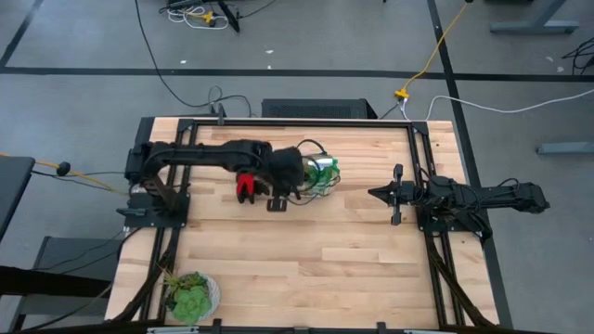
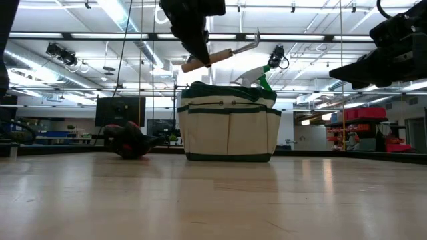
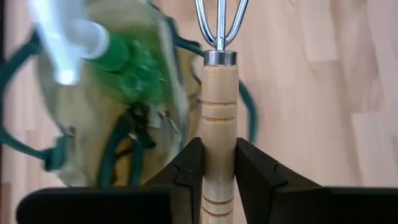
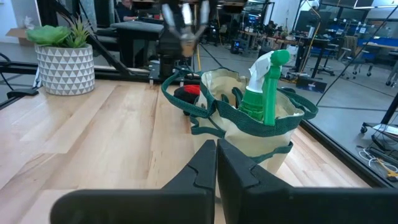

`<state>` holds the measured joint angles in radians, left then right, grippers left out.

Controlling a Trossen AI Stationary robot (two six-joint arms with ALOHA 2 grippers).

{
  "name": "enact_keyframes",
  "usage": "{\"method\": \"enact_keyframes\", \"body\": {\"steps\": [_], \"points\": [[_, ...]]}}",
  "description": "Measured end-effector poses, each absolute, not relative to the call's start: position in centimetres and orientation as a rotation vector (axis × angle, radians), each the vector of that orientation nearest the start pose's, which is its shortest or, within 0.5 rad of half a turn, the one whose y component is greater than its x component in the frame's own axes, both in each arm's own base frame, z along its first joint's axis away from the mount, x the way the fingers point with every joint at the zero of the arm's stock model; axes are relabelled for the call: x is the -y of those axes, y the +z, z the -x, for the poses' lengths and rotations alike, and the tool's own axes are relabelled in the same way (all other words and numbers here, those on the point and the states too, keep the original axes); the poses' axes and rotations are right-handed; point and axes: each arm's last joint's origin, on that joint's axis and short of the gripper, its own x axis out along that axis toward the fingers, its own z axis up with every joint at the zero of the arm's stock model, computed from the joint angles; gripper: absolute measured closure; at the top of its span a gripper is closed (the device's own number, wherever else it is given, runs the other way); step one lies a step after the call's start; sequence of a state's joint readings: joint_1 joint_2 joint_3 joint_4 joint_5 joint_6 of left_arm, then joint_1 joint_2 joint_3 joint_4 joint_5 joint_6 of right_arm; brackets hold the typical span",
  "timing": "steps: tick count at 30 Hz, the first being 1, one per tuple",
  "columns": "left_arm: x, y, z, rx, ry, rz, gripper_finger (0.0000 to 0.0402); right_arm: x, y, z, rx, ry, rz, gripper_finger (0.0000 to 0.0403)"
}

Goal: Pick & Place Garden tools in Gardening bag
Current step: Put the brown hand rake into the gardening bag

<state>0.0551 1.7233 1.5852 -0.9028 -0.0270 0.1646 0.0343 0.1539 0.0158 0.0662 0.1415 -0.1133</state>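
Observation:
The tan gardening bag (image 1: 318, 174) with green trim stands mid-table; it also shows in the low view (image 2: 228, 130). A green spray bottle (image 2: 265, 75) with a white nozzle stands inside it. My left gripper (image 3: 219, 149) is shut on a wooden-handled mini rake (image 2: 220, 55) above the bag's left rim. The red-and-black gloves (image 1: 246, 185) lie on the table left of the bag. My right gripper (image 4: 216, 155) is shut and empty, right of the bag (image 1: 376, 193). The shears and brush do not show. My left gripper pinches the rake's wooden handle (image 3: 219, 127) between its two fingers, about midway along it, below the metal collar (image 3: 220, 57). The fingers lie across the handle. The rake is lifted clear above the bag and tilted, its tines (image 2: 251, 41) higher than the handle's butt end (image 2: 189, 66).
A succulent in a pale patterned pot (image 1: 190, 297) stands at the table's near left corner. Bare wood lies between the bag and my right arm (image 1: 464, 198) and toward the near edge.

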Motion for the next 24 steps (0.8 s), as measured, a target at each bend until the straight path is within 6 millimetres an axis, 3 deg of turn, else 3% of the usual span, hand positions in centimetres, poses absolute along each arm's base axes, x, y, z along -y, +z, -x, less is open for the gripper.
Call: {"method": "enact_keyframes", "body": {"steps": [14, 24], "points": [[-9.5, 30.9, -35.7, -0.920, 0.040, -0.054, 0.0324, 0.0, 16.3, -10.6, -0.077, -0.103, 0.120, 0.0387], [-10.5, 30.9, -35.6, -0.884, 0.018, -0.025, 0.0324, 0.0, 16.3, -10.6, -0.078, -0.103, 0.119, 0.0387]]}}
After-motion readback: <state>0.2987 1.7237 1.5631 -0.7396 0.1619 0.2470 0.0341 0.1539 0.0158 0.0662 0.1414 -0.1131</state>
